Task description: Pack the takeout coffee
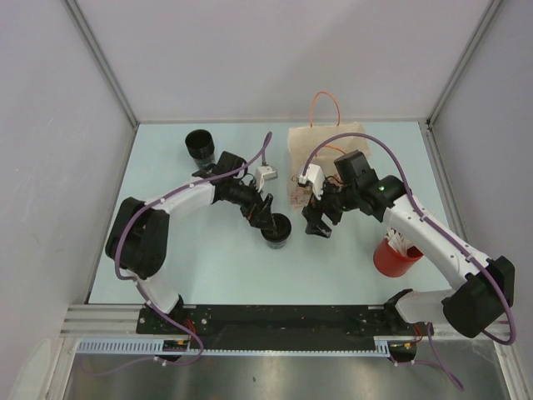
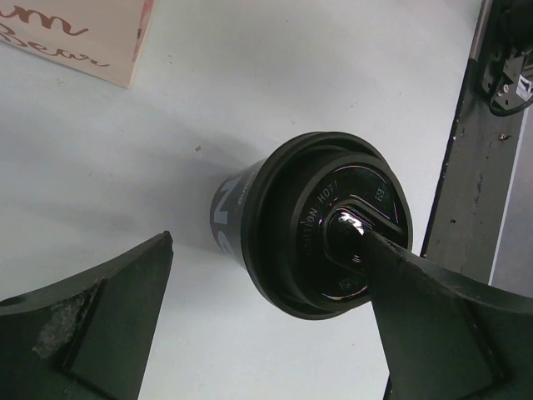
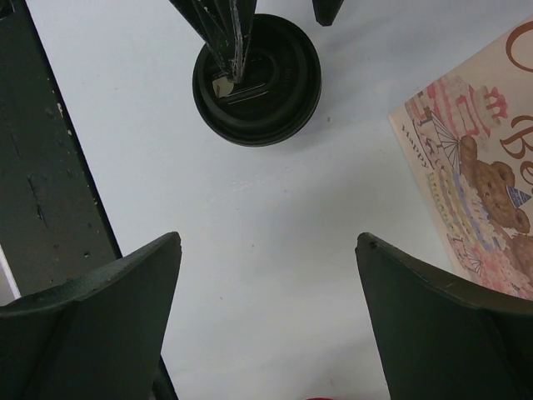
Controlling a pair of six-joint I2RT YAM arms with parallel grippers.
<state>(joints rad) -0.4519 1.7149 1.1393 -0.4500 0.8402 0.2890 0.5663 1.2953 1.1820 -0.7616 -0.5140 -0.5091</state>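
The left gripper [image 2: 266, 237] is spread wide, with one fingertip [image 2: 375, 242] over the lid of the black coffee cup [image 2: 308, 200]; contact is unclear. The cup stands upright mid-table on the pale blue table [image 1: 208, 267], between white walls. The right gripper [image 3: 266, 242], spread and empty, hovers near the paper bag [image 3: 491, 167].

The coffee lid [image 2: 333, 242] is glossy black plastic. The bag [image 3: 479, 175] is matt printed paper. The table [image 1: 208, 258] is smooth and pale. The left gripper [image 2: 266, 237] has matt black fingers [image 2: 92, 333], 1 scuffed.
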